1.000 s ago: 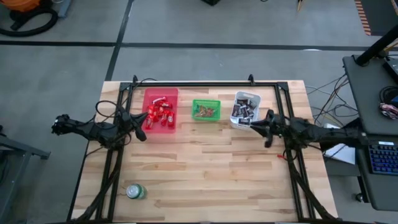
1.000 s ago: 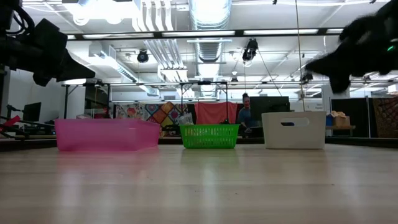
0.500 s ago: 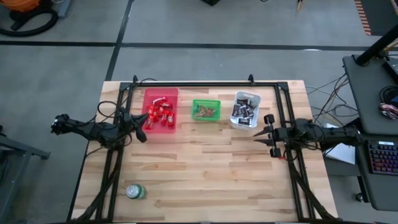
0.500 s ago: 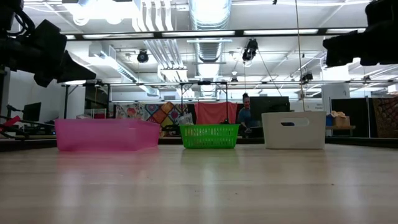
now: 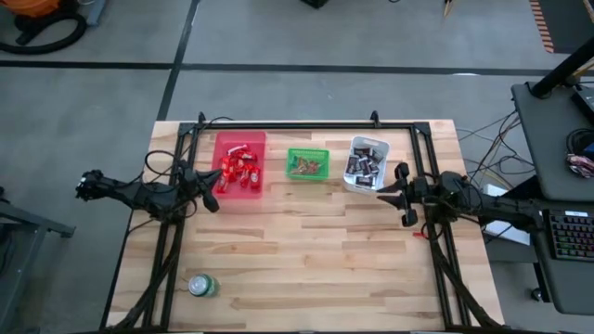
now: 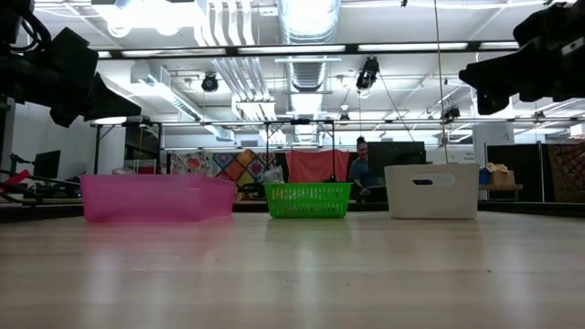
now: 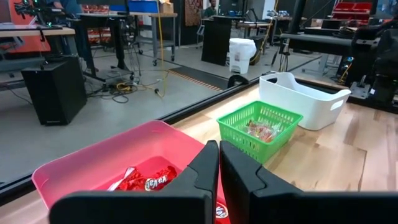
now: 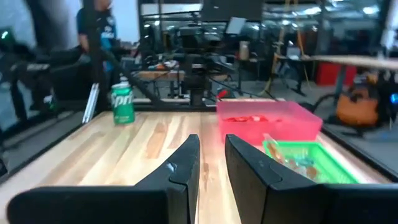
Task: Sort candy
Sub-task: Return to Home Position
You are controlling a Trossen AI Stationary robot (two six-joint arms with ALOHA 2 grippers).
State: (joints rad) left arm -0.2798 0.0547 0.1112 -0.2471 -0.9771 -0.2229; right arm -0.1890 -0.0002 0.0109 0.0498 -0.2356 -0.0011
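Note:
The candy lies in three bins along the table's far side. Red sweets fill the pink bin, small ones the green basket, dark ones the white bin. My left gripper hovers shut at the pink bin's near left corner; its wrist view looks over the red sweets. My right gripper hovers just near of the white bin, pointing toward the table's left, level. Its fingers stand a little apart with nothing between them.
A green can stands near the table's front left corner, also seen in the right wrist view as the can. A black frame runs round the work area. Bare wood spreads across the table's middle and near side. A person stands far behind.
My right gripper has rolled about the line it points along and swung slightly, from a tilted pose to a level one. It has stayed beside the white bin at about the same height.

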